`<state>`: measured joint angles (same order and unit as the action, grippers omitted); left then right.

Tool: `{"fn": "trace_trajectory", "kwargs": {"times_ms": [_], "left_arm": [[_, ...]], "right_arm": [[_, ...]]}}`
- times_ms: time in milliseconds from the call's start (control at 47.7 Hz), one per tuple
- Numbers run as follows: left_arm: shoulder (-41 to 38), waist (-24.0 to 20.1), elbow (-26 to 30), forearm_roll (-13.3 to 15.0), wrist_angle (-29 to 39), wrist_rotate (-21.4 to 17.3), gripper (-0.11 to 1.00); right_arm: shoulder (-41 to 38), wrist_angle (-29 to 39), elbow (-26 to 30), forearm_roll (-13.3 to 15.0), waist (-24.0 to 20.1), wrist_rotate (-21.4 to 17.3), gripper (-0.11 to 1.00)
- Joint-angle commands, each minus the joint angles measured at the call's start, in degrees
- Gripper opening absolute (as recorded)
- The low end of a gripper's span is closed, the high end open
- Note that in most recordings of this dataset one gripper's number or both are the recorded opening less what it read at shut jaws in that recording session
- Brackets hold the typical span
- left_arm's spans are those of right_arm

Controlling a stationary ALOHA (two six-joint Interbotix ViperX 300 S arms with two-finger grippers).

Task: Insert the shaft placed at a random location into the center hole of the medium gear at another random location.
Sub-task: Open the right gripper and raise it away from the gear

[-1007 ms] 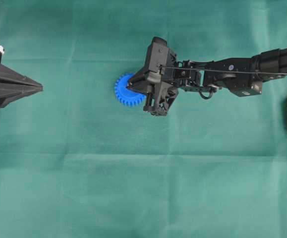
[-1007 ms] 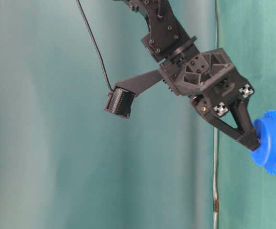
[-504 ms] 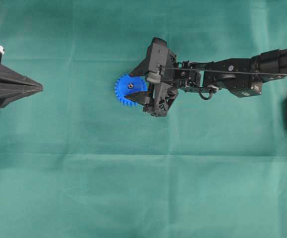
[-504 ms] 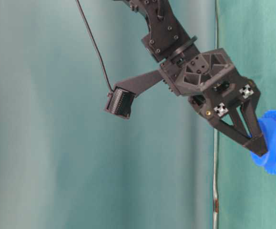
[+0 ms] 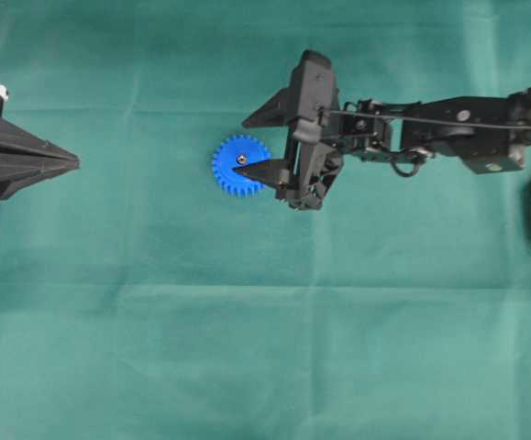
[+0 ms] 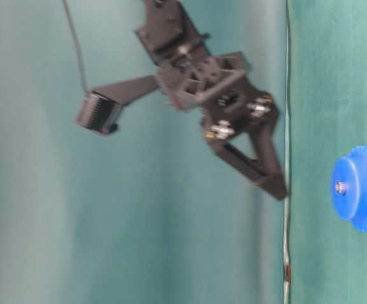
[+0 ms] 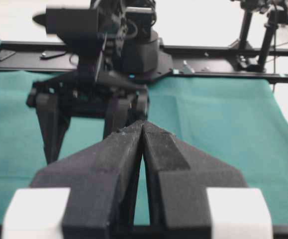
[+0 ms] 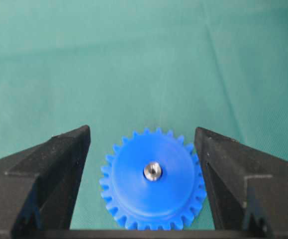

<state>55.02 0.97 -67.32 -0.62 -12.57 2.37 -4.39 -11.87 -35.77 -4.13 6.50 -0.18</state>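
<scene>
The right gripper's (image 5: 249,143) fingers (image 8: 49,164) are spread wide and empty; the left gripper (image 5: 74,163), at the frame's left edge, is pinched closed on nothing. You have one pin (image 8: 152,171), seated upright in the hub of the one blue gear (image 5: 240,166), centre frame. I'd judge the pin hard, smooth and slippery: pinch its exposed tip only. The gear looks light, rigid plastic
</scene>
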Motion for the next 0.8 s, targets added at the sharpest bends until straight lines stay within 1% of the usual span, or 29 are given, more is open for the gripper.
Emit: {"fn": "trace_trajectory", "kwargs": {"times_ms": [0,399,776], "left_arm": [[-0.2,0.1,1.3,-0.1,-0.4,0.3,0.0],[-0.2,0.2,1.3,-0.1,-0.4,0.5,0.0],[-0.2,0.1,1.3,-0.1,-0.4,0.6,0.0]], "right_arm": [[3.6,0.1,0.2,0.1,-0.3,0.3,0.83],[5.7,0.2,-1.7,0.2,-0.3,0.3,0.82],[10.7,-0.1,-7.2,0.1,-0.3,-0.1,0.82]]}}
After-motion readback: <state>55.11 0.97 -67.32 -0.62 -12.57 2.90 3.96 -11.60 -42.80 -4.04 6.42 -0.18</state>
